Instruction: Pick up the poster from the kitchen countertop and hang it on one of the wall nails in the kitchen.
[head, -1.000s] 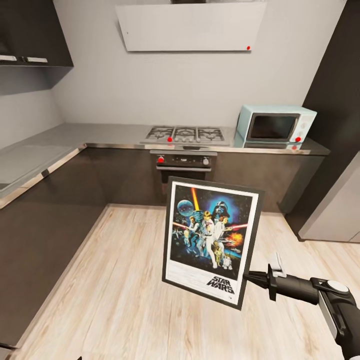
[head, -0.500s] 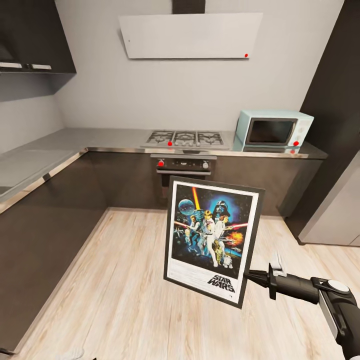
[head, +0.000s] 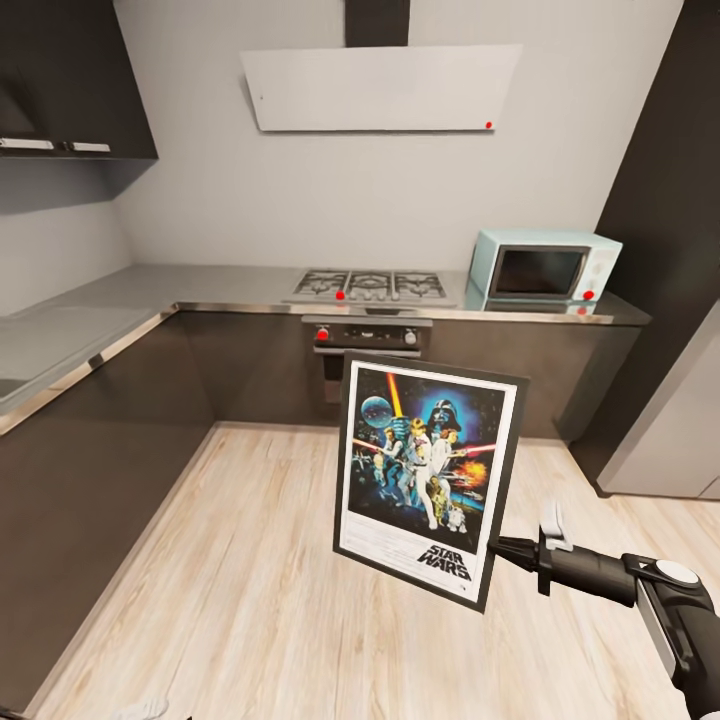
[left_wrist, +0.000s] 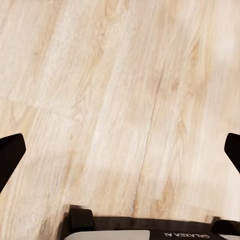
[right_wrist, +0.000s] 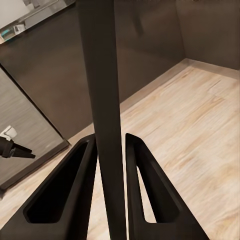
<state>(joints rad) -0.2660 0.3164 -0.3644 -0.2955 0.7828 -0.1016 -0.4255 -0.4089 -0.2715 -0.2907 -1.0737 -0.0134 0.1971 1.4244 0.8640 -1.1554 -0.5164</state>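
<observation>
Where the grey kitchen surface (head: 200, 285) runs in an L along two walls above dark cabinets (head: 120, 420), a pale wooden floor (head: 250, 600) spreads out below it. A white extractor hood (head: 380, 88) hangs on the back wall over the gas hob (head: 370, 285), and a light-blue microwave (head: 545, 265) stands on the surface at its right end, beside a tall dark cupboard (head: 665, 200). An oven panel with red and white knobs (head: 367, 336) sits beneath the hob.

In front of the oven, well clear of the surface and above the floor, the poster (head: 428, 475) is held upright with a slight tilt, its printed face toward the head camera. The right pincer (head: 505, 550) grips its right edge low down, near the bottom corner. In the right wrist view the two black fingers (right_wrist: 145, 185) close tightly against either side of the poster's dark edge (right_wrist: 102, 100).

The left pincer (left_wrist: 120, 160) points down at bare floorboards, its fingertips (left_wrist: 10, 157) spread wide apart with nothing between them.
</observation>
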